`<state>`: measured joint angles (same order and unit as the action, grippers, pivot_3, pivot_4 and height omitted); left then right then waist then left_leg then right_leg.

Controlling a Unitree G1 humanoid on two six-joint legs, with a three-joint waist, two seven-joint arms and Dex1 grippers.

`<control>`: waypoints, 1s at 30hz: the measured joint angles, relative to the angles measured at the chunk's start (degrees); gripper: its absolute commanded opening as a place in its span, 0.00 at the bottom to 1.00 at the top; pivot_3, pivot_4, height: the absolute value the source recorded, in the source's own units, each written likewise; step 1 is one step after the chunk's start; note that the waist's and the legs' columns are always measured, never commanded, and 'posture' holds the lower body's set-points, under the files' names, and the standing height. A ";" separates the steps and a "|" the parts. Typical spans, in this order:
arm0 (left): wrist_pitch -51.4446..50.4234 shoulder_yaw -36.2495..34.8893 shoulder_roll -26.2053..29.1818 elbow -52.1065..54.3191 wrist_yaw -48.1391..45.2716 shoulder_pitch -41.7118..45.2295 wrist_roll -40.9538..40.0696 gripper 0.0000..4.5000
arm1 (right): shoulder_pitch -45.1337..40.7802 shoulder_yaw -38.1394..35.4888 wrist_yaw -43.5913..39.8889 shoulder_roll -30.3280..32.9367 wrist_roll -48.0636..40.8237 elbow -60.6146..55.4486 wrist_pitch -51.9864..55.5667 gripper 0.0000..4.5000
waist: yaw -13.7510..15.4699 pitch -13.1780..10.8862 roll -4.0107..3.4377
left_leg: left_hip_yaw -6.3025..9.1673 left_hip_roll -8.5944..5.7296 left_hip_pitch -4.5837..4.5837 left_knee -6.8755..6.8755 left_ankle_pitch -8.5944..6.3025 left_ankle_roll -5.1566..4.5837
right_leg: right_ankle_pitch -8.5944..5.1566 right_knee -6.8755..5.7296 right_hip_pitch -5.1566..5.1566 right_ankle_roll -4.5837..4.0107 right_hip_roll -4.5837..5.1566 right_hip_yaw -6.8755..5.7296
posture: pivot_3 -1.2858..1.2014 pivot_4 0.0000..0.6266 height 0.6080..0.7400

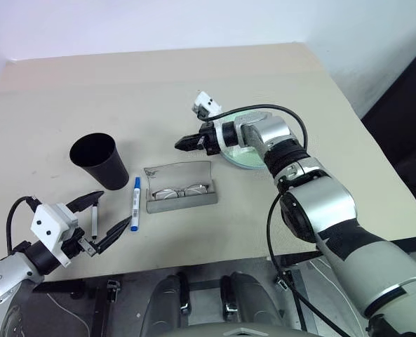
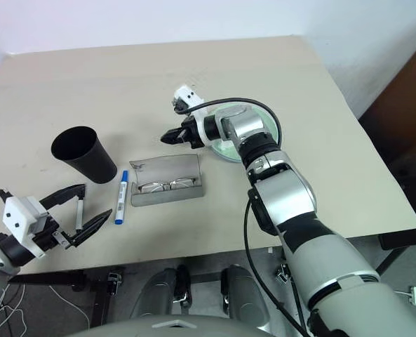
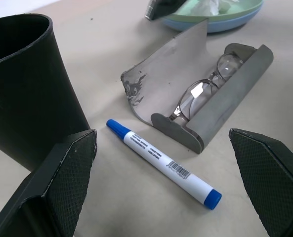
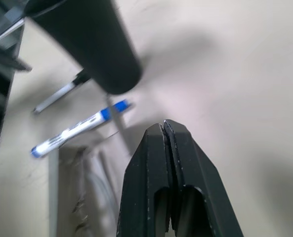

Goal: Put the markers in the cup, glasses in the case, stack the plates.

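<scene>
Left eye view: glasses (image 1: 180, 191) already in the open case (image 1: 180, 188), plates (image 1: 244, 154) stacked; the right end effector (image 1: 182, 144), pinched shut and empty, looks set to flip the lid, while the left end effector (image 1: 104, 215), wide open and empty, waits by the blue-capped marker (image 1: 135, 204).

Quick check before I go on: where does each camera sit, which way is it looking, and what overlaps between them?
Head stereo pair: above, looking forward and down at the table; both arms show.
Left wrist: low by the left gripper, jaws open, facing the blue-capped marker, case, glasses, cup.
Right wrist: behind the right gripper, jaws shut, facing the cup and both markers.
Shared: cup, blue-capped marker, case.
</scene>
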<state>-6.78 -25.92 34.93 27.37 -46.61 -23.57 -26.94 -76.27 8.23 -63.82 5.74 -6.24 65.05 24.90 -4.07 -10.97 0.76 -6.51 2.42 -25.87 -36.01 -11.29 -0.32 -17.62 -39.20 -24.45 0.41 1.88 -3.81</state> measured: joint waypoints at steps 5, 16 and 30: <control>-0.09 0.08 -0.02 -0.01 0.49 0.89 0.05 1.00 | 0.82 2.77 2.90 -0.51 5.62 4.43 -3.34 0.01 | 0.05 0.00 0.00 | -0.01 0.00 -0.03 -0.03 0.02 -0.04 | 0.01 0.00 0.01 0.01 0.00 0.00 | 0.52 0.24 0.81; 0.09 0.09 -0.04 -0.27 0.62 1.02 0.50 1.00 | 8.45 8.44 -14.84 3.18 8.23 -11.49 -1.18 0.01 | 0.15 0.00 0.01 | -0.01 0.03 0.02 -0.06 0.09 -0.16 | 0.02 -0.05 0.07 0.06 -0.06 -0.01 | 0.52 0.24 0.81; 0.03 0.35 -0.11 -0.36 2.14 3.61 1.36 1.00 | 20.19 13.89 -15.80 8.50 7.51 -39.10 7.87 0.01 | 0.12 0.02 0.03 | -0.01 0.04 0.34 -0.07 0.00 0.00 | 0.00 -0.09 0.31 0.03 -0.05 0.00 | 0.52 0.24 0.81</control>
<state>-6.75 -25.58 34.82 27.01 -44.48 -19.96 -25.58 -56.08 22.13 -79.62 14.24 1.27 25.95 32.77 -3.94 -10.96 0.79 -6.52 2.46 -25.53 -36.08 -11.29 -0.32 -17.62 -39.29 -24.14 0.44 1.84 -3.81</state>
